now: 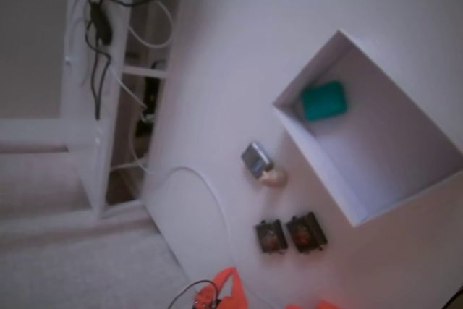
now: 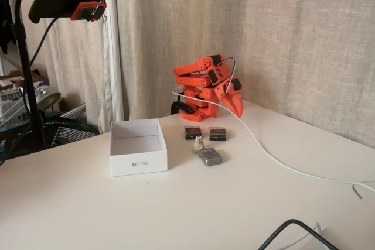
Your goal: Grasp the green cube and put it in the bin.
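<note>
Start with what lies nearest you in a fixed view: the grey-blue shiny block (image 2: 209, 156) and a small pale figure (image 2: 198, 143) just beside it, then the two dark square items (image 2: 205, 133) side by side. To their left in that view stands the bin (image 2: 138, 155); its inside is hidden from this angle, but in the other fixed view the green cube (image 1: 323, 100) lies on the bin's floor, tucked into a corner and close against the walls. Its slightly longer side runs roughly along the nearer wall, flat face up. Farthest back, the arm is folded over its base and the gripper (image 2: 237, 105) points down with nothing between the jaws – they are shut. You may judge the placing done – nothing more to grasp, just leave the arm parked
</note>
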{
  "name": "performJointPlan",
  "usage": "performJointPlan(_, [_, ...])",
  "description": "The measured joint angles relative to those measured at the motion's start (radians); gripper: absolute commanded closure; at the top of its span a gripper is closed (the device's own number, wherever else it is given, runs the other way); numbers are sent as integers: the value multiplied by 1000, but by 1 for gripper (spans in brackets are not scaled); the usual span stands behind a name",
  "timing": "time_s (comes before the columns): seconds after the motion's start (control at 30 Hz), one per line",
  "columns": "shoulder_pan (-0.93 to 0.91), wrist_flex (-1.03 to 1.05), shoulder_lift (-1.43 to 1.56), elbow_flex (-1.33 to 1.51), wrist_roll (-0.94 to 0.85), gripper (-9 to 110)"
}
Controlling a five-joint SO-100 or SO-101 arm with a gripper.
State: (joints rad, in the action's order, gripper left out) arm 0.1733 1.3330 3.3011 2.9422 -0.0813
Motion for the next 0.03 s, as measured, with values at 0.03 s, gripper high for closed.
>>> performJointPlan(0.03, [0, 0, 0, 0, 0, 110])
